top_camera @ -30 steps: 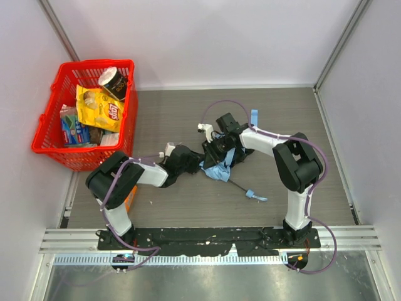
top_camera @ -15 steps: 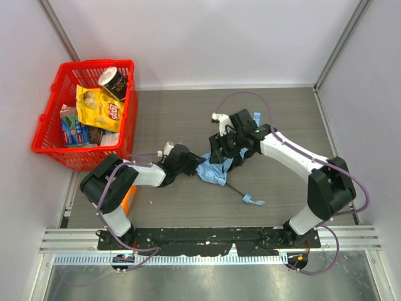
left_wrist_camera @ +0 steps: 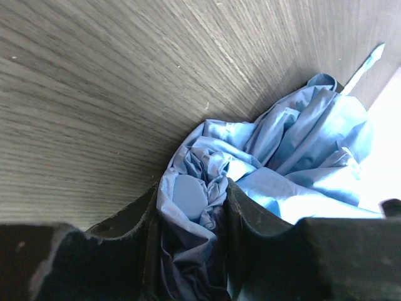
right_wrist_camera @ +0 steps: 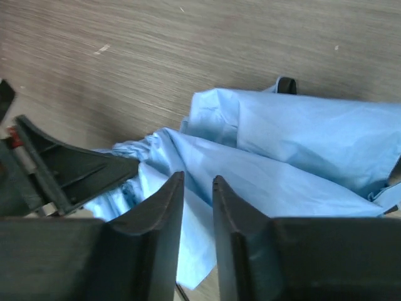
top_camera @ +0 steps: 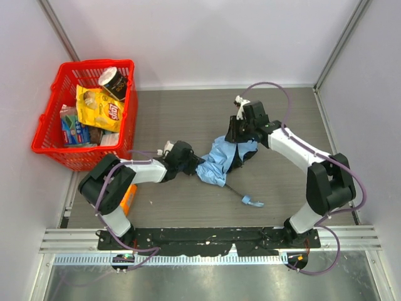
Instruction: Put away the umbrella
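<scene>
Left gripper [left_wrist_camera: 191, 202] clamps crumpled sky-blue fabric umbrella [top_camera: 218, 160] at centre of grey table [top_camera: 282, 188]; right gripper [right_wrist_camera: 197, 182] above it, jaws narrowly apart, grip unclear.

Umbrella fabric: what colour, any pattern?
The umbrella fabric is plain light blue, unpatterned; clearest in the right wrist view.

The sky-blue umbrella [top_camera: 218, 160] lies crumpled on the table [top_camera: 175, 119], between the left gripper [top_camera: 195, 165] and the right gripper [top_camera: 237, 139]. A red basket [top_camera: 94, 63] stands far left.
</scene>
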### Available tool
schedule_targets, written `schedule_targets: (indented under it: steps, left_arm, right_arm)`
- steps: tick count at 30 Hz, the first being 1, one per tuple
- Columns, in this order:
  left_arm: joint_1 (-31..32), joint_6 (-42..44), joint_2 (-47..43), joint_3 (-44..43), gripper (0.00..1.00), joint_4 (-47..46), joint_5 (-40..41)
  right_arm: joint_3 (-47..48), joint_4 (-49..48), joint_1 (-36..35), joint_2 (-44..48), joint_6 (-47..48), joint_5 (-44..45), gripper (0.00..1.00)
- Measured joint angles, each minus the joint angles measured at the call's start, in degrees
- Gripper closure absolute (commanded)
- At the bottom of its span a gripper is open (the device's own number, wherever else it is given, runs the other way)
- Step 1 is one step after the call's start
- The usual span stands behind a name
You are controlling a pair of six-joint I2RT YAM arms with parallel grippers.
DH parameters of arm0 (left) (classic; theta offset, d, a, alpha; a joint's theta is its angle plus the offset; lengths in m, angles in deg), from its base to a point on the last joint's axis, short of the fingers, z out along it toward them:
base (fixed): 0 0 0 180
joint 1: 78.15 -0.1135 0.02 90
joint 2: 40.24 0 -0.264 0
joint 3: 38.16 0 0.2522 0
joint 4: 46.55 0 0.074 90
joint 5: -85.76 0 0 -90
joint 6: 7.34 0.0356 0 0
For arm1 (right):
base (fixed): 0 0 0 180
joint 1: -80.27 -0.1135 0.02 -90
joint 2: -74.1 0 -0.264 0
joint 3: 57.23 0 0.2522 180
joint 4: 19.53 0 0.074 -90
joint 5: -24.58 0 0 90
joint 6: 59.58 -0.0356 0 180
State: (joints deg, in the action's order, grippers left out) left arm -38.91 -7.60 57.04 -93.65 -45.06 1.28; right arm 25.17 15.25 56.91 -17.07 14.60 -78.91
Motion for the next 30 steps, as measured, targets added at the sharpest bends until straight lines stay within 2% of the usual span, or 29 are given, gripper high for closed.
schedule_targets:
  steps: [4,8,11,13,15,16,17,20,23,27,30]
  left_arm:
    - [0.0,-0.83,0.0,-3.72,1.0,8.15,-0.2]
    - [0.0,-1.09,0.52,-7.1,1.0,15.23,-1.05]
    - [0.0,-1.38,1.33,-9.22,1.0,18.78,-1.53]
    - [0.0,-1.73,1.64,-10.12,1.0,20.33,-1.68]
    - [0.0,-2.14,1.99,-11.04,1.0,21.9,-1.77]
    - [0.0,-2.21,2.23,-11.58,1.0,22.71,-1.88]
    - [0.0,-2.23,2.43,-12.04,1.0,23.37,-1.97]
    - [-0.02,-2.29,2.99,-13.35,1.0,25.31,-2.21]
    - [-0.07,-2.27,3.3,-14.16,1.0,26.69,-2.27]
    - [-0.07,-2.16,3.3,-14.6,1.0,28.24,-2.58]
    - [-0.04,-1.75,3.39,-15.45,1.0,30.18,-2.69]
  right_arm:
    - [-7.56,-7.96,-2.78,-1.95,-0.79,5.51,0.94]
    - [-16.15,-16.87,-6.75,-5.42,-0.87,14.27,0.93]
    - [-18.47,-21.22,-7.67,-6.27,-0.76,19.96,0.82]
    - [-18.51,-22.12,-7.65,-5.95,0.11,22.56,0.57]
    - [-18.23,-20.9,-7.78,-5.25,2.03,24.44,0.35]
    - [-17.62,-18.97,-8.09,-4.63,2.82,25.35,0.32]
    - [-16.83,-17.11,-8.28,-4.09,3.3,26.16,0.23]
    - [-12.83,-10.47,-10.6,-1.14,6.86,31.26,0.21]
    - [-11.65,-7.1,-15.32,5.92,10.12,35.12,0.21]
    - [-11.54,-7.15,-22.38,16.11,15.96,31.1,0.22]
    - [-12.66,-11.08,-26.29,18.25,19.82,25.64,0.22]
